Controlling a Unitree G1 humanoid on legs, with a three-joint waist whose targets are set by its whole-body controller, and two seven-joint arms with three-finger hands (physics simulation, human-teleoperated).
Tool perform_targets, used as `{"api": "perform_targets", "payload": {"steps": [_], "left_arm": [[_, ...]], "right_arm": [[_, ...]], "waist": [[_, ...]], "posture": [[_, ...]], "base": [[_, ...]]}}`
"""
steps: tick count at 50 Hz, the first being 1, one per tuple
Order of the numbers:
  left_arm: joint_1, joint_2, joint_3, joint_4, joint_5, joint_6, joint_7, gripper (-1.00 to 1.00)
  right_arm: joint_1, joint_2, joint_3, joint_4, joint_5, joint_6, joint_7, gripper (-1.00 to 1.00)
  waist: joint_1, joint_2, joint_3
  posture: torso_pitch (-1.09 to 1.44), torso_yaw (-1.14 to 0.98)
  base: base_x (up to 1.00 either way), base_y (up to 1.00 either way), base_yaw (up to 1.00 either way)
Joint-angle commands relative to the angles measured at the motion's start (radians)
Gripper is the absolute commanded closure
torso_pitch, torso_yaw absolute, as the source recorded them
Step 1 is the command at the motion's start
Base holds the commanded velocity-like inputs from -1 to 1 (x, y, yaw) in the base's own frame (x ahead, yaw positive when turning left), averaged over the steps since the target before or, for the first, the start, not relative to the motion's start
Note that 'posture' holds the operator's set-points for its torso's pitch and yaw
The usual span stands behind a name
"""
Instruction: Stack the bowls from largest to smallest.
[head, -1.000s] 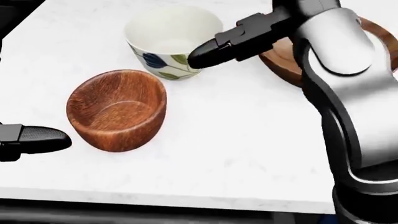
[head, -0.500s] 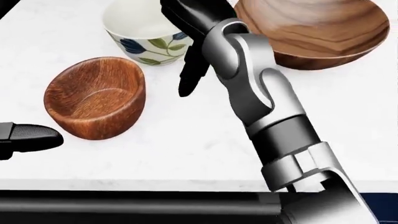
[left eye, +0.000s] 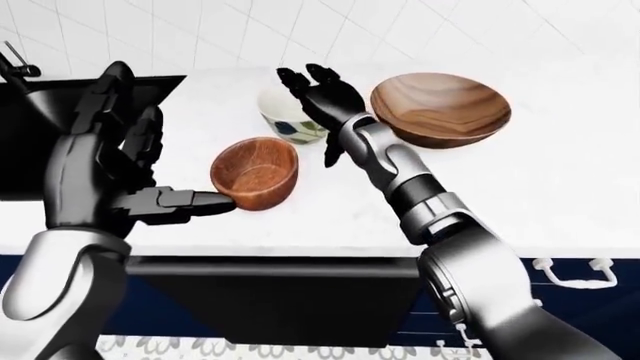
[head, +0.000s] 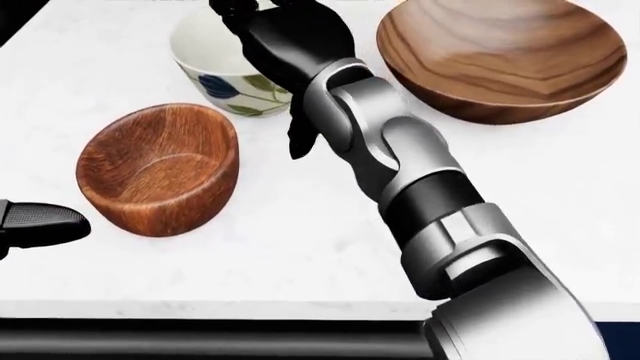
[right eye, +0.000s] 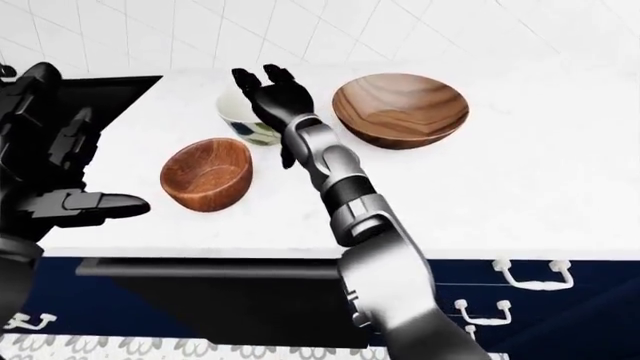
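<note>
1. Against the head view of half a second ago, the right hand (head: 285, 34) has moved left and slightly down in the frame and now sits over the painted bowl's rim; its fingers are spread apart, gripping nothing; one finger points down toward the white countertop (head: 300, 247).
2. The whole head view has shifted slightly; the small wooden bowl (head: 160, 169) sits a little lower than before, so the camera moved, not the bowls.
3. The 3 bowls stand apart, none stacked: the large wooden bowl (left eye: 440, 109) at the right, the leaf-patterned ceramic bowl (right eye: 240, 120) left of it, the small wooden bowl nearest the counter's bottom edge.
4. The left hand (left eye: 125, 161) is open, fingers raised; its thumb tip appears to reach the small wooden bowl's side, though touching or just beside is hard to tell.
5. The right hand and forearm hide much of the ceramic bowl; in the head view, the large bowl is cut off at the top, and only a dark fingertip of the left hand shows.
6. A black sink (left eye: 40, 142) lies behind the left hand.
</note>
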Motion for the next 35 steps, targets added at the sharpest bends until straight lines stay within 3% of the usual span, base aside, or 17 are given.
{"api": "perform_targets", "payload": {"steps": [1,6,26,30,31,33,35], "left_arm": [[-0.016,0.015,0.016,-0.017,0.002,-0.034,-0.001,-1.00],[-0.012,0.018,0.020,-0.011,0.000,-0.042,-0.002,-1.00],[-0.002,0.026,0.035,-0.027,-0.026,-0.035,0.007,-1.00],[0.009,0.024,0.034,-0.029,-0.026,-0.040,0.006,-1.00],[0.011,0.024,0.033,-0.027,-0.024,-0.044,0.004,-1.00],[0.011,0.024,0.033,-0.024,-0.022,-0.046,0.002,-1.00],[0.013,0.023,0.033,-0.023,-0.020,-0.048,-0.001,-1.00]], "right_arm": [[-0.042,-0.001,-0.004,-0.025,-0.001,-0.002,-0.028,-0.69],[-0.037,-0.001,0.002,0.020,-0.023,-0.002,-0.050,-0.42],[-0.028,0.021,0.003,0.083,-0.056,0.064,-0.086,0.13],[-0.044,0.018,-0.009,0.084,-0.042,0.089,-0.101,0.40],[-0.049,0.016,-0.009,0.085,-0.041,0.095,-0.108,0.50],[-0.058,0.012,-0.013,0.085,-0.034,0.104,-0.117,0.92],[-0.066,0.008,-0.014,0.082,-0.028,0.111,-0.119,1.00]], "waist": [[0.000,0.006,-0.026],[0.000,0.007,-0.025],[0.001,0.010,-0.025],[0.002,0.012,-0.025],[0.002,0.012,-0.025],[0.003,0.012,-0.025],[0.004,0.012,-0.026]], "posture": [[0.00,0.00],[0.00,0.00],[0.00,0.00],[0.00,0.00],[0.00,0.00],[0.00,0.00],[0.00,0.00]], "base": [[0.00,0.00,0.00],[0.00,0.00,0.00],[0.00,0.00,0.00],[0.00,0.00,0.00],[0.00,0.00,0.00],[0.00,0.00,0.00],[0.00,0.00,0.00]]}}
